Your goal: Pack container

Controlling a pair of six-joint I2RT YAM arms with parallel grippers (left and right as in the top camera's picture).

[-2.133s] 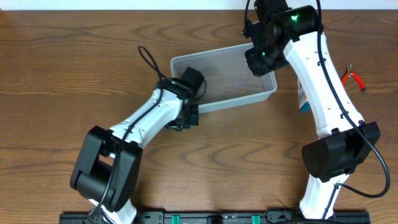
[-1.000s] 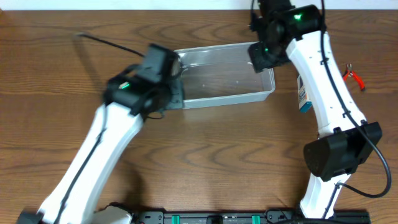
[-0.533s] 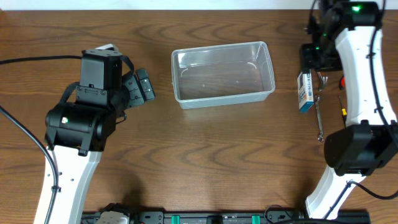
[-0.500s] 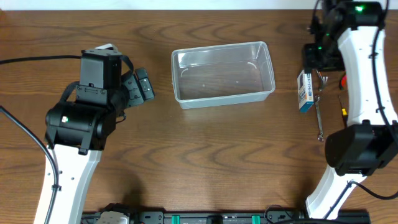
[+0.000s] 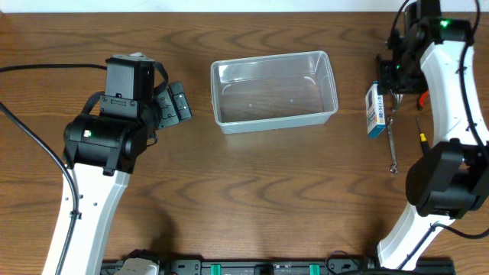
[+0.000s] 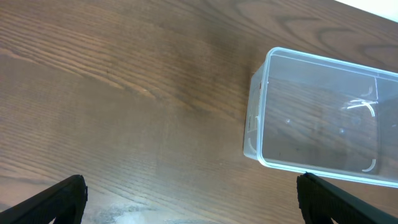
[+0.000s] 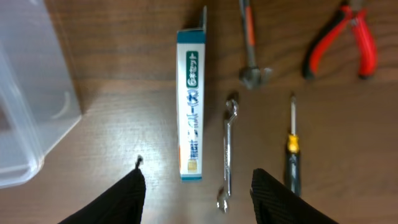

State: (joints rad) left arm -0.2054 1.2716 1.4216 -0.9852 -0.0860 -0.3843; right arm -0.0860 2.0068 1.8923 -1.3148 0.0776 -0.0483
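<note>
Gaping left hand (image 6: 199, 202), empty, right hand (image 7: 202, 198) open

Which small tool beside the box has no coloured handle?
The silver wrench, beside the blue-and-white box: bare metal throughout. The pliers, the screwdriver and the orange-handled tool have coloured grips.

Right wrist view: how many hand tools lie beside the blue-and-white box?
4. A wrench lies just right of the box; a screwdriver right of that; an orange-handled tool above the wrench; red pliers at the top right. More may lie outside the frame.
</note>
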